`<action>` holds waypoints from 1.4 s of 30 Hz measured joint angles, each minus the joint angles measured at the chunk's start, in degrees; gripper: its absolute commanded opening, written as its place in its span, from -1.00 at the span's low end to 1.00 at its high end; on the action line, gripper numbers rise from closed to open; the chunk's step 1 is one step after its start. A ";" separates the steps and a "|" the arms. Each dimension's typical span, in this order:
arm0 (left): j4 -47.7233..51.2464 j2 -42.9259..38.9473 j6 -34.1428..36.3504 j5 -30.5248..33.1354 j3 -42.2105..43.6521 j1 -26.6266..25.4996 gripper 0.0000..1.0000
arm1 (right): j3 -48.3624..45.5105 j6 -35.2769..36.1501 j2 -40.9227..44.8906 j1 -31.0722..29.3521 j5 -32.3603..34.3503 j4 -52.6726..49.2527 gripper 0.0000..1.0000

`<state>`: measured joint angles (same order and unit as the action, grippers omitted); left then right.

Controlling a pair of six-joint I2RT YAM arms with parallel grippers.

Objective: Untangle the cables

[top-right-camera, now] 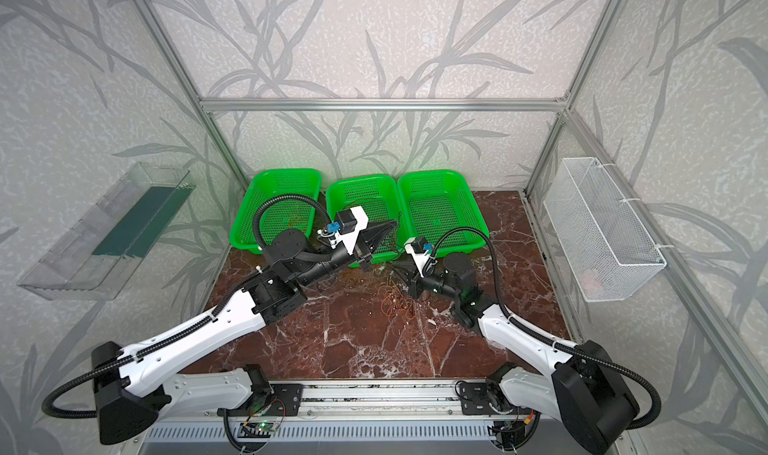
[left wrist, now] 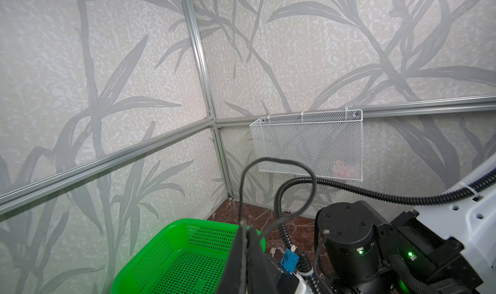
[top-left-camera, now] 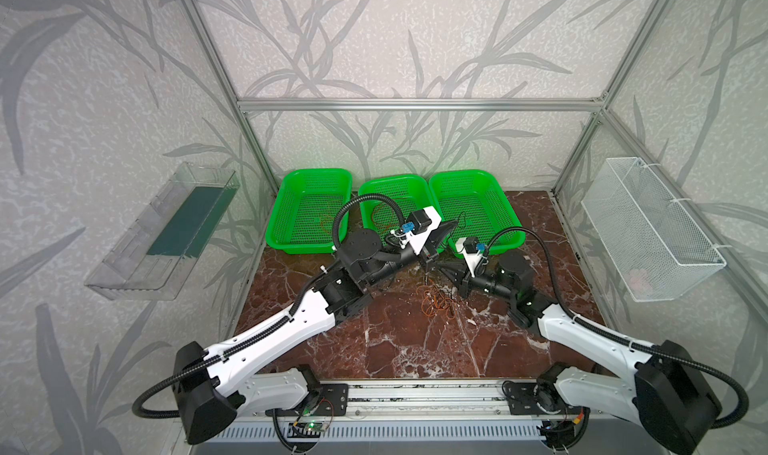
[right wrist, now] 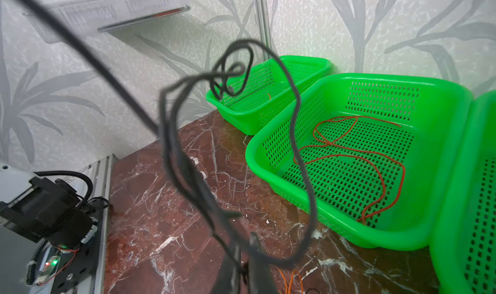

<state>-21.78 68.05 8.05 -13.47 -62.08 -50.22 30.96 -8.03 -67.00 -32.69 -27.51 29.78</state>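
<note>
Three baskets [top-left-camera: 316,172], two arms [top-left-camera: 270,340]. Your left gripper [left wrist: 248,241], raised upper centre, pinches black cable [left wrist: 276,159]; right gripper [right wrist: 244,265], low centre, also pinches black cable. Orange cables [top-left-camera: 432,307] heaped mid-frame; red cable [right wrist: 370,155] in middle basket.

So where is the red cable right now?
In the right wrist view the red cable lies in loose loops on the floor of the middle green basket, which stands at the back of the marble table.

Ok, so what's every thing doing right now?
Left gripper, shut on black cable.
Right gripper, shut on black tangle.
Orange cables, tangled on table.
Red cable, lying loose in middle basket.
</note>
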 measured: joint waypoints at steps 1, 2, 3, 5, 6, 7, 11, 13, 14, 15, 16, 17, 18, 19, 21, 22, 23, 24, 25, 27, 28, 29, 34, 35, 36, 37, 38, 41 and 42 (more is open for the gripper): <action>0.42 0.04 0.15 0.31 -0.52 0.00 -1.00 | -0.04 0.15 -0.15 0.00 0.15 0.02 -1.00; 0.55 0.09 0.37 0.61 -1.03 0.00 -1.00 | -0.20 0.33 -0.17 0.00 0.48 0.00 -1.00; 0.79 0.13 0.74 0.98 -1.55 0.02 -1.00 | -0.35 0.52 -0.17 0.00 0.70 -0.07 -1.00; 1.14 0.20 1.64 1.84 -2.95 0.02 -1.00 | -0.76 1.05 -0.33 0.00 1.81 -0.72 -1.00; 1.40 0.24 2.12 2.14 -3.74 0.02 -1.00 | -1.03 1.25 -0.55 0.00 2.36 -0.98 -1.00; 1.66 0.24 2.62 2.58 -4.68 0.04 -1.00 | -1.49 1.44 -0.90 0.00 3.19 -1.36 -1.00; 2.10 0.24 4.15 3.48 -7.67 0.42 -1.00 | -3.89 1.70 -2.67 0.00 6.10 -2.71 -1.00; 2.10 0.24 4.61 3.61 -8.20 0.70 -1.00 | -4.70 1.90 -3.30 0.00 7.08 -3.89 -1.00; 2.14 0.24 4.90 3.63 -8.20 0.79 -1.00 | -4.85 2.08 -3.61 0.00 7.58 -4.79 -1.00; 2.29 0.24 5.05 3.72 -8.20 0.90 -1.00 | -4.87 2.27 -3.85 0.00 7.91 -5.49 -1.00; 2.62 0.24 5.20 3.87 -8.20 1.05 -1.00 | -4.87 2.51 -4.04 0.00 8.22 -6.21 -1.00; 2.95 0.24 5.35 4.00 -8.20 1.16 -1.00 | -4.83 2.82 -4.11 0.00 8.68 -7.10 -1.00; 3.08 0.24 5.49 4.04 -8.20 1.25 -1.00 | -4.85 3.21 -4.20 0.00 9.09 -7.87 -1.00; 3.17 0.24 5.57 4.17 -8.20 1.40 -1.00 | -4.85 3.52 -4.22 0.00 9.53 -8.76 -1.00; 3.41 0.24 5.92 4.22 -8.22 1.75 -1.00 | -4.85 4.02 -4.22 0.00 10.16 -10.16 -1.00; 3.72 0.24 6.08 4.22 -8.31 1.95 -1.00 | -4.85 4.33 -4.22 0.00 10.58 -10.73 -1.00; 4.11 0.24 6.34 4.20 -8.50 2.01 -1.00 | -4.85 4.70 -4.22 0.00 10.80 -11.23 -1.00; 4.46 0.24 6.49 4.17 -8.79 2.03 -1.00 | -4.85 4.94 -4.22 0.00 11.13 -11.72 -1.00; 4.74 0.24 6.75 4.13 -9.22 2.10 -1.00 | -4.85 5.16 -4.22 0.00 11.61 -12.24 -1.00; 5.20 0.24 7.28 4.07 -10.27 2.36 -1.00 | -4.85 5.55 -4.22 0.00 12.74 -13.49 -1.00; 5.57 0.24 7.56 3.98 -11.04 2.49 -1.00 | -4.85 5.81 -4.22 0.00 13.55 -14.29 -1.00; 5.92 0.24 7.89 3.91 -11.80 2.75 -1.00 | -4.85 5.99 -4.22 0.00 14.25 -15.23 -1.00; 7.26 0.24 8.90 2.93 -15.56 4.37 -1.00 | -5.38 6.21 -4.22 0.02 16.31 -16.48 -1.00; 7.28 0.24 8.92 2.80 -16.02 4.74 -1.00 | -5.51 6.21 -4.22 0.00 16.68 -16.70 -0.97; 7.41 0.24 8.90 2.58 -16.44 5.05 -1.00 | -5.55 6.21 -4.20 0.00 17.05 -16.92 -0.90; 7.45 0.24 8.87 2.27 -16.68 5.33 -1.00 | -5.55 6.27 -4.15 0.00 17.14 -17.18 -0.80; 7.50 0.24 8.83 1.95 -16.70 5.57 -1.00 | -5.55 6.47 -3.98 0.00 17.14 -17.33 -0.60; 8.15 0.33 8.46 0.85 -16.70 5.77 -1.00 | -5.55 7.85 -1.60 0.00 16.52 -18.03 0.01; 8.31 0.35 8.39 0.42 -16.68 5.77 -1.00 | -5.55 8.66 -0.07 0.00 16.26 -18.18 0.08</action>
<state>-13.47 68.40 16.45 -13.06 -78.76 -44.45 25.41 0.62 -67.07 -32.69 -11.25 11.60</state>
